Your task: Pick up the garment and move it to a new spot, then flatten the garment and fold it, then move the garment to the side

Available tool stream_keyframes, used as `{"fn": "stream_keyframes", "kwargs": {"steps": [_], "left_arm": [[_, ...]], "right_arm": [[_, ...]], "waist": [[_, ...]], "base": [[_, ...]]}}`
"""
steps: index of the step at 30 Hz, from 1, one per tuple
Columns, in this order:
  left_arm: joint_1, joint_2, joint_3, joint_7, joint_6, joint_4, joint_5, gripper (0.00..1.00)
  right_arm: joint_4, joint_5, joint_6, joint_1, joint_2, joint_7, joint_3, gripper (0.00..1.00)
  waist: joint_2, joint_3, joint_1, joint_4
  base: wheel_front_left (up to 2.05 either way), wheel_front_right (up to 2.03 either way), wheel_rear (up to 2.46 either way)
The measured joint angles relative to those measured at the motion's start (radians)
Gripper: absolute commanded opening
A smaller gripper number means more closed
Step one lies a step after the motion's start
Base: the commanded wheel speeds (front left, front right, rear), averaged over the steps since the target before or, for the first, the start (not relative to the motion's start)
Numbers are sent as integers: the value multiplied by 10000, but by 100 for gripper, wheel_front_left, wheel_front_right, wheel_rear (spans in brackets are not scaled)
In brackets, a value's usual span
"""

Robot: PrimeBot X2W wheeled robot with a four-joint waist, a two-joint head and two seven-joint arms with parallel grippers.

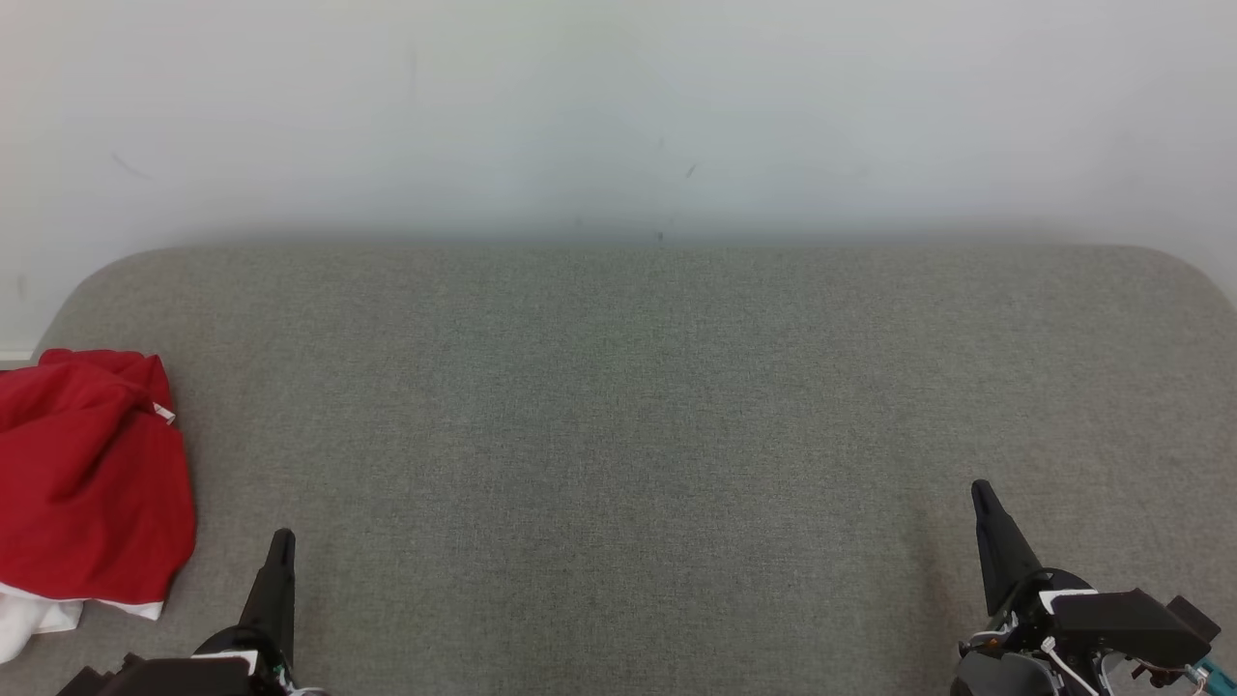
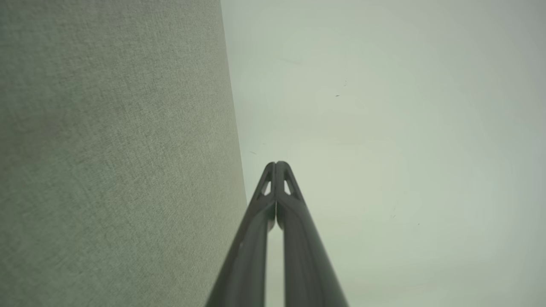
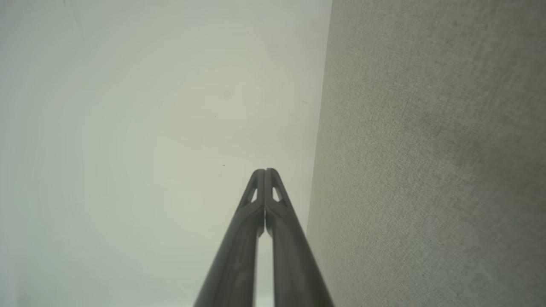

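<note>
The red garment lies at about ten o'clock from the nearer left claw (pressed together, empty); right claw likewise.

Left gripper: two long slim fingers, matte dark grey to black, tapering to a narrow rounded tip. Small triangular cutout just below each tip. Black wrist base with a thin white strip.

Right gripper: same dark tapered fingers, same cutouts. Behind it is a blocky black housing with a white patch. A thin white cable loops underneath, with a teal fitting at the outer edge.
</note>
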Motion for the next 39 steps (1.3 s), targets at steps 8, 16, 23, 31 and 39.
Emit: {"fn": "stream_keyframes", "kwargs": {"steps": [8, 16, 23, 31, 39], "left_arm": [[0, 0, 0, 0, 0, 0, 0, 0], [415, -100, -82, -44, 17, 451, 13, 100], [423, -92, -157, -403, 17, 458, 723, 100], [424, -94, -146, -813, 15, 399, 2514, 100], [435, -88, -201, -1156, 19, 339, 4140, 100]], "right_arm": [[0, 0, 0, 0, 0, 2, 0, 0], [460, -2, 0, 401, 35, -17, 12, 100], [330, -431, 0, 413, -82, -378, 320, 100], [328, -1923, 0, 409, -230, -811, 535, 100], [318, -3551, 0, 406, -247, -1156, 604, 100]], "waist": [[0, 0, 0, 0], [0, 7, 0, 0], [0, 14, 0, -2], [0, 27, 0, -25], [0, 42, 0, -50]], "base": [[0, 0, 0], [0, 0, 0], [0, 0, 0], [0, 0, 0], [0, 0, 0]]}}
